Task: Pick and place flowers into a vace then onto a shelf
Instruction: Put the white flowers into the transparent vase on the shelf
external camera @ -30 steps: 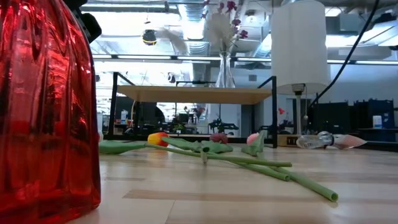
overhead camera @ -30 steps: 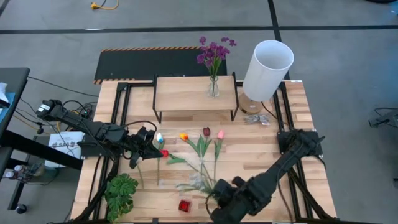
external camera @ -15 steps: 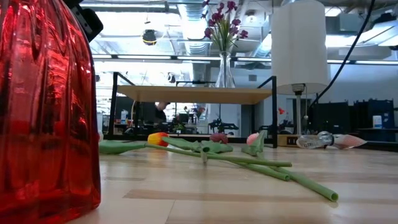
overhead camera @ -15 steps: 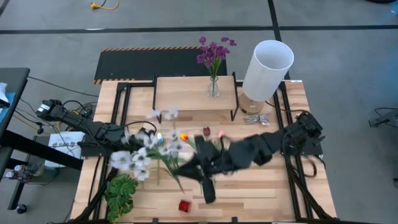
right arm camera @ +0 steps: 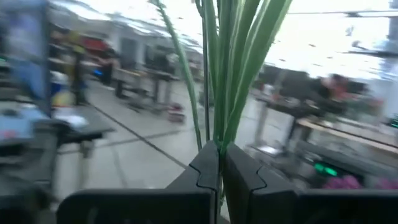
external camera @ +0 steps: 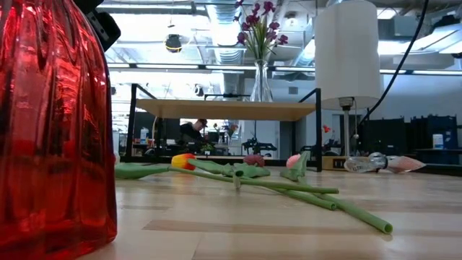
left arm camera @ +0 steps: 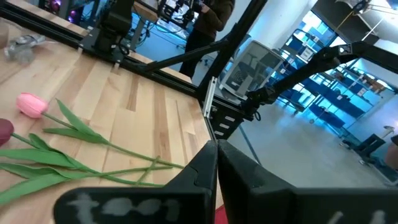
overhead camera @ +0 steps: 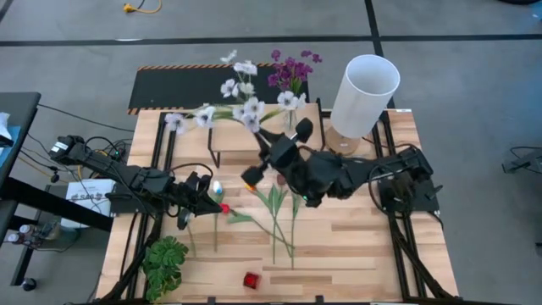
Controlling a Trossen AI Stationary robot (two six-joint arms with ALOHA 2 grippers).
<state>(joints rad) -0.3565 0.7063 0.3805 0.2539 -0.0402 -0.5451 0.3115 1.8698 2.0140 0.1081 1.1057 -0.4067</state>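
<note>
My right gripper is high above the table, by the near edge of the wooden shelf, shut on a bunch of white blossoms that spreads over the shelf and the black panel behind it. My left gripper is shut and raised well above the table's left, beside a red tulip head and a pale tulip. More tulips lie flat mid-table. A small red vase stands at the near edge. My right gripper pinches the bunch's green stems between its two shut fingers, several stems together. The stems run straight on past the fingertips. The bunch is lifted clear of the table, its blossoms held out toward the far left. Whether my left gripper touches the red tulip, I cannot tell.
A glass vase of purple flowers stands on the shelf, close to the held bunch. A white lamp stands at the far right. A green leafy plant sits at the near left corner. A striped-edge black panel lies behind the shelf.
My right gripper has swung from the table's near edge up and toward the far edge, carrying the white blossoms. The bunch, low on the table a second ago, is now lifted clear and has swept over the left middle to above the shelf.
</note>
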